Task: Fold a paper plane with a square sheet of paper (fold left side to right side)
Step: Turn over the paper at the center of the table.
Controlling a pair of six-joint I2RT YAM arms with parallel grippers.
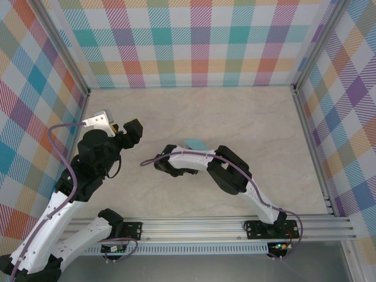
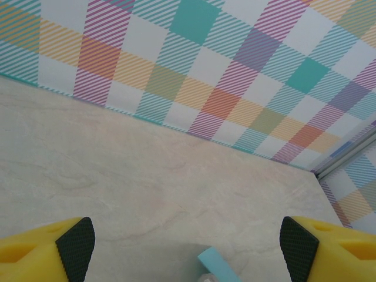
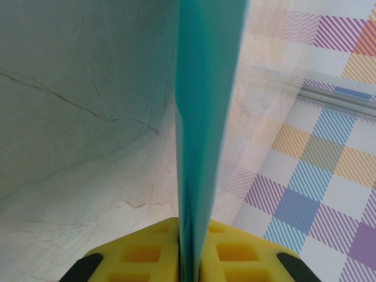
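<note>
Left pincer [image 2: 187, 244]: recorded as wide open, the two black pads [image 2: 76, 247] on yellow fingers set far apart at the lower corners of the left wrist view, with nothing held between them and bare bench [image 1: 247, 117] seen beyond. In the top view it is carried above the left part of the bench, well apart from the paper. Right pincer [image 3: 191, 235]: closed down to a narrow slot on the sheet of paper [image 3: 205, 88], the yellow fingers being pressed against either face. The teal sheet is seen edge-on in the right wrist view, standing straight up out of the fingers as a thin folded band, lifted off the bench surface. In the top view a small teal corner is noted near the bench centre, just beyond the white forearm of the right arm, which is bent over towards the left. A teal corner is also caught at the bottom edge of the left wrist view. The checked walls [image 1: 194, 41] are noted on three sides.
</note>
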